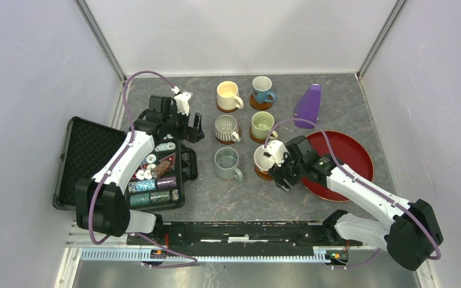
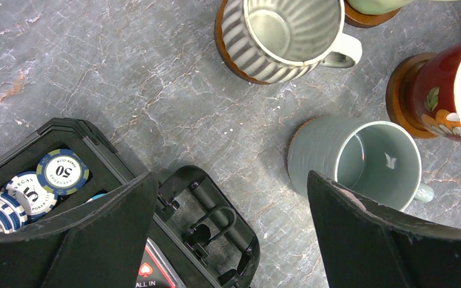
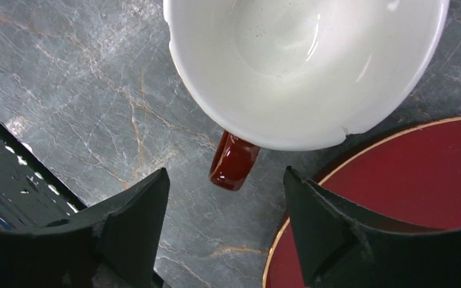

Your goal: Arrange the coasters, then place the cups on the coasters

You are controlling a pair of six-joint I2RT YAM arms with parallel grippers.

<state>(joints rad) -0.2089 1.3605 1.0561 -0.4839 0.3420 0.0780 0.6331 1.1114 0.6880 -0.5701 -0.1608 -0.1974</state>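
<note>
Nearest the arm bases, the right gripper [image 3: 225, 201] hangs with its black jaws spread, pinching nothing. The glossy red handle of the white glazed ceramic cup [image 3: 300, 66] sits free between them, and the cup stands on a round brown wooden coaster [image 2: 403, 99], just beside the large red round tray [image 1: 354, 157]. The left gripper [image 2: 233, 186] is spread wide too, empty, over the edge of the open black case [image 1: 84, 153] holding striped poker chips [image 2: 60, 174]. Beside the white cup, the ribbed grey-blue mug [image 2: 354, 159] shows only a sliver of brown beneath. Further back stand the grey striped mug [image 1: 226, 128] and pale green mug [image 1: 262, 125], then the cream mug [image 1: 228, 96] and blue mug [image 1: 263, 90], each on a disc. All six look seated in two columns on the veined grey table [image 1: 246, 198] — so I judge the task all but finished, with only the arms to draw clear.
</note>
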